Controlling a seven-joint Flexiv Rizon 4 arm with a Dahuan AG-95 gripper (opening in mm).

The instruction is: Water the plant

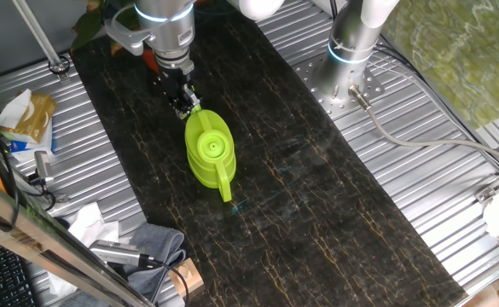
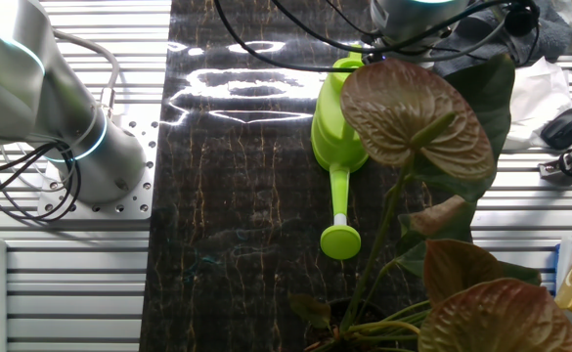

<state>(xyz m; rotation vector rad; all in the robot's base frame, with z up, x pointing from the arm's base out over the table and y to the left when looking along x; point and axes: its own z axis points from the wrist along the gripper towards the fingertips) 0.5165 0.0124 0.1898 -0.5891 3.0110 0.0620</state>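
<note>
gripper (image 1: 183, 101) down at rear handle end of lime watering can (image 1: 208, 150), fingers look clamped on handle, not fully clear. can sits upright on dark mat (image 1: 317, 196), spout (image 2: 340, 227) aimed toward plant (image 2: 418, 112). plant at mat's far end, near spout head, pot hidden. advice: confirm firm grip, lift level, carry spout over soil, tip slowly, avoid leaves.
</note>
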